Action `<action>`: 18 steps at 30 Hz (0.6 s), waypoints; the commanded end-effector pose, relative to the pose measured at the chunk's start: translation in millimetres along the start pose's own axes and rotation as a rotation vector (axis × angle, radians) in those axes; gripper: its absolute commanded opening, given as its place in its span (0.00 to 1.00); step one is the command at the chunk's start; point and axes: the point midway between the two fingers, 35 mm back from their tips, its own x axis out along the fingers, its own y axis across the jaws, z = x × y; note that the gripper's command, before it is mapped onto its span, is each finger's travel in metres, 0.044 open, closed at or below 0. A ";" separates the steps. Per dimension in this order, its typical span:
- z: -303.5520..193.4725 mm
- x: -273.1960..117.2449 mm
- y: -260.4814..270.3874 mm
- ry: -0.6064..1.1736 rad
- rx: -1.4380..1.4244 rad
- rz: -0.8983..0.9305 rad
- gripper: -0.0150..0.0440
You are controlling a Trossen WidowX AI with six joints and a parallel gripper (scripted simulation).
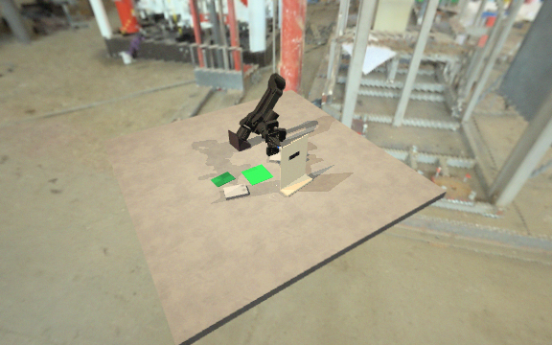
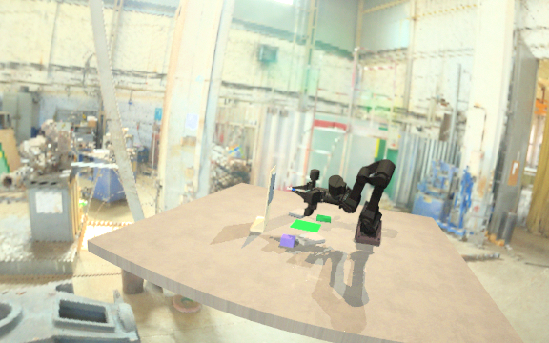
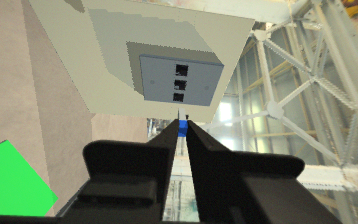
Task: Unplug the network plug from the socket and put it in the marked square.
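My gripper [image 1: 274, 150] [image 2: 295, 190] [image 3: 182, 123] is shut on the blue plug [image 2: 293, 189] [image 3: 182, 125]. The plug is out of the socket, and its clear front end points at the upright panel [image 1: 289, 172] [image 2: 268, 215] [image 3: 230, 42]. In the wrist view a gap shows between the plug and the grey socket plate [image 3: 159, 82] [image 2: 272, 187], whose three openings look empty. The bright green marked square [image 1: 257, 174] [image 2: 306, 226] [image 3: 15, 182] lies on the table below the gripper, on the arm's side of the panel. Much of the plug is hidden between the fingers.
A darker green block [image 1: 222, 179] [image 2: 323, 218] and a whitish box [image 1: 236, 192] [image 2: 295, 214] lie beside the square. A purple block [image 2: 288, 241] and a flat pale piece [image 2: 314, 240] lie on its other side. The panel stands on a cream foot [image 1: 297, 186].
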 end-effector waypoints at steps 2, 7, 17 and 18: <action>1.8 -0.5 -9.7 -0.010 -0.008 -0.003 0.25; 1.5 -2.7 -18.0 -0.010 -0.009 -0.002 0.25; 1.3 -9.2 -34.3 -0.010 -0.012 -0.001 0.25; 1.4 -10.0 -35.9 -0.010 -0.012 -0.001 0.25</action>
